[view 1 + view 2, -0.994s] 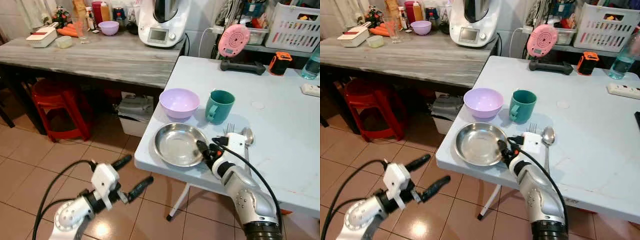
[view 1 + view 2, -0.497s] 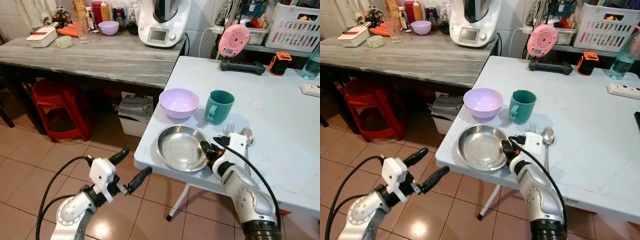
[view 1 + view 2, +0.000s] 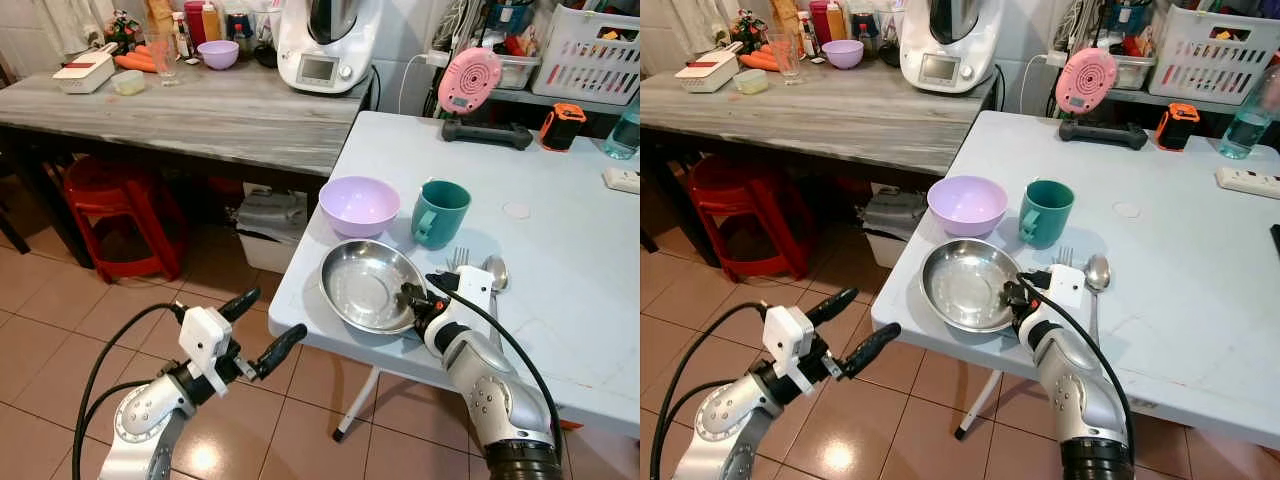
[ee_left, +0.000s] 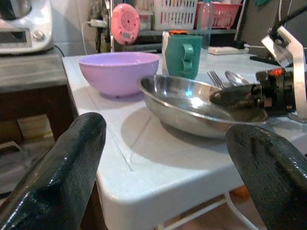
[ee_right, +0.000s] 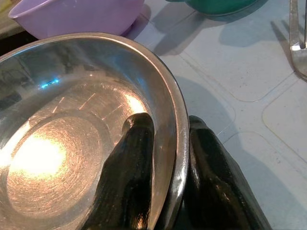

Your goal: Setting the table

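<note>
Pinching the plate [image 3: 370, 284] rim at its 4 o'clock, right tool [image 3: 415, 300] has one finger inside, one outside. Plate sits near bench [image 3: 560, 210] front edge, bowl [image 3: 358, 205] at 12, cup [image 3: 438, 212] at 1, fork [image 3: 458, 258] and spoon [image 3: 494, 272] at 3. Left tool [image 3: 262, 328] hangs spread wide, empty, above floor.

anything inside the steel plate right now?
No food or utensil in the steel plate. One finger of the right gripper sits inside its rim, the other outside, pinching it. That finger covers a patch of the inner wall.
</note>
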Tool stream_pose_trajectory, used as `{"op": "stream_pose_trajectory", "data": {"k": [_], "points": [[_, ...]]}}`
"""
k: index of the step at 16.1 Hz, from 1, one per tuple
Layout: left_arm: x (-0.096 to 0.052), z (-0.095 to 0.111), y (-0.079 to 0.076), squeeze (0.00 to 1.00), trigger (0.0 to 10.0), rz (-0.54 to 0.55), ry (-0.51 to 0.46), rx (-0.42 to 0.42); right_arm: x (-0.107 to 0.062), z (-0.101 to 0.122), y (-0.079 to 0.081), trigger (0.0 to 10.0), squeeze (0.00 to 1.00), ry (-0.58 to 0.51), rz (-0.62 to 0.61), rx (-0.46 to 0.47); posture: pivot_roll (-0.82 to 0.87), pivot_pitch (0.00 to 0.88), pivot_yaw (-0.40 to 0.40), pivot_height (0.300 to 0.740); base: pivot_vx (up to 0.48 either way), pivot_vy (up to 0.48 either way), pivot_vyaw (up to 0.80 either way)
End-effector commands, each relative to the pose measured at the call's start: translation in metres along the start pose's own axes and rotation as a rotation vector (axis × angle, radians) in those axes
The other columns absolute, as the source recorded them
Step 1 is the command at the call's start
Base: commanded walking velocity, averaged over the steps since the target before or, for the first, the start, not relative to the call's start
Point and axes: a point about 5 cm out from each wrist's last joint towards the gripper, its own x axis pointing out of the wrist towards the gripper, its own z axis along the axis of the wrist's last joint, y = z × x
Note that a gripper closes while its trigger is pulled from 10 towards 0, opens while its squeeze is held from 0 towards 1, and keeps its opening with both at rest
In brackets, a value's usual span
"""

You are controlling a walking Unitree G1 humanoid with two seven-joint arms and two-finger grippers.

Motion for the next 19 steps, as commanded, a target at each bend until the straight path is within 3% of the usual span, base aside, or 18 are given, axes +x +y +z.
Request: {"op": "stream_pose_trajectory", "data": {"k": [1,3,6,7,8,9,14,19], "points": [[0.002,0.006,0.004,0.0,10.0,0.019,-0.002,0.026,-0.002,-0.015,-0.009,0.0,0.0,0.065,-0.058,0.031,0.0,0.0,-0.005,0.74,0.0,0.0,0.0],[0.006,0.009,0.023,0.0,10.0,0.162,0.006,0.066,-0.002,-0.006,-0.006,0.0,0.0,0.017,-0.058,0.047,0.0,0.0,-0.006,0.74,0.0,0.0,0.0],[0.006,0.007,0.076,0.0,10.0,0.549,0.067,0.083,-0.013,0.013,0.001,0.0,0.0,-0.12,-0.079,0.039,-0.01,0.0,-0.008,0.74,0.0,0.0,0.0],[0.005,0.006,0.08,0.0,10.0,0.579,0.069,0.089,-0.017,0.013,0.002,3.5,0.0,-0.144,-0.085,0.026,-0.01,0.0,-0.013,0.74,0.0,0.0,0.0],[0.004,0.006,0.08,0.0,10.0,0.582,0.07,0.089,-0.02,0.012,0.002,5.3,0.0,-0.153,-0.089,0.009,-0.01,0.0,-0.013,0.74,0.0,0.0,0.0],[0.003,0.003,0.081,0.0,10.0,0.6,0.075,0.078,-0.025,0.012,0.003,10.0,0.0,-0.186,-0.095,-0.014,-0.02,0.0,-0.014,0.74,0.0,0.0,0.0],[0.004,-0.007,0.079,0.0,10.0,0.612,0.086,0.059,-0.041,0.02,0.006,10.0,0.0,-0.29,-0.108,-0.067,-0.02,0.0,-0.012,0.74,0.0,0.122,-0.08],[0.008,-0.008,0.079,0.0,10.0,0.606,0.071,0.059,-0.042,0.025,0.007,10.0,0.0,-0.329,-0.108,-0.082,-0.02,0.0,-0.012,0.74,0.0,0.43,-0.8]]}}
